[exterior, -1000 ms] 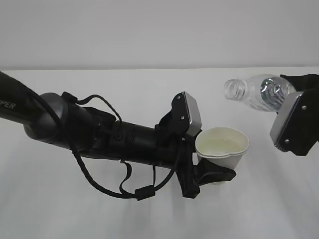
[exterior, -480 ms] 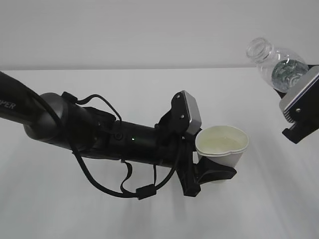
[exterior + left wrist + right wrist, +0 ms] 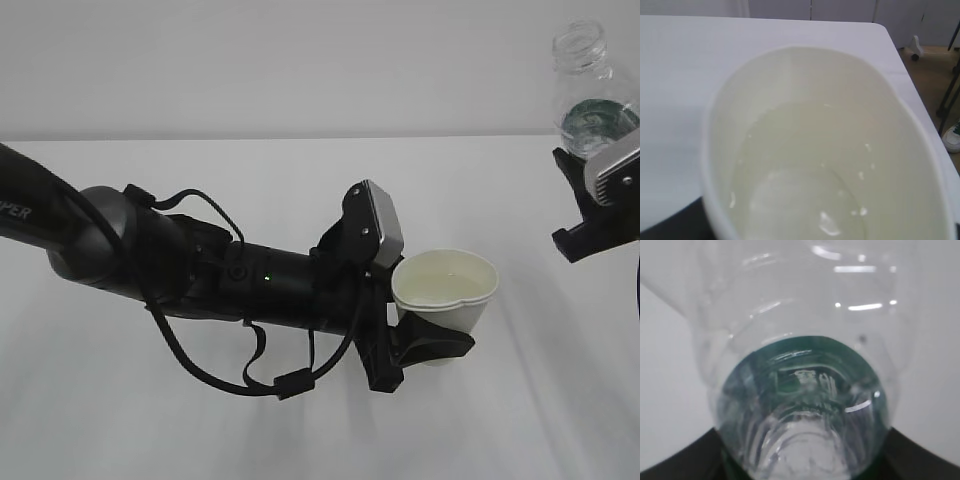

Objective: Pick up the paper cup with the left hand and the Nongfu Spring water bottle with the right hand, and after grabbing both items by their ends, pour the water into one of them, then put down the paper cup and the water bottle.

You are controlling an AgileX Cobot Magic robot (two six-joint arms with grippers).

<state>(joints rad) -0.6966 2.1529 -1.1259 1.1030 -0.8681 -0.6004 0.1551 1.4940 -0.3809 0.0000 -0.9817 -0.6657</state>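
Observation:
The white paper cup (image 3: 446,300) is held upright above the table by my left gripper (image 3: 425,345), which is shut on its lower part; its rim is squeezed slightly out of round. Clear water (image 3: 805,190) lies in the cup (image 3: 805,125), filling the left wrist view. At the far right the Nongfu Spring water bottle (image 3: 592,85) stands nearly upright, open mouth up, its green label partly showing. My right gripper (image 3: 600,205) is shut on its lower end. The right wrist view looks up the bottle (image 3: 800,390) from its base; the fingers are mostly hidden.
The white table (image 3: 200,420) spreads under both arms, with a plain pale wall behind. My left arm (image 3: 200,265) with looping cables reaches in from the left. A table edge and floor (image 3: 930,80) show in the left wrist view.
The right gripper has swung the bottle from lying tilted toward the cup to nearly upright, moving up and to the right. The left gripper and cup have stayed put.

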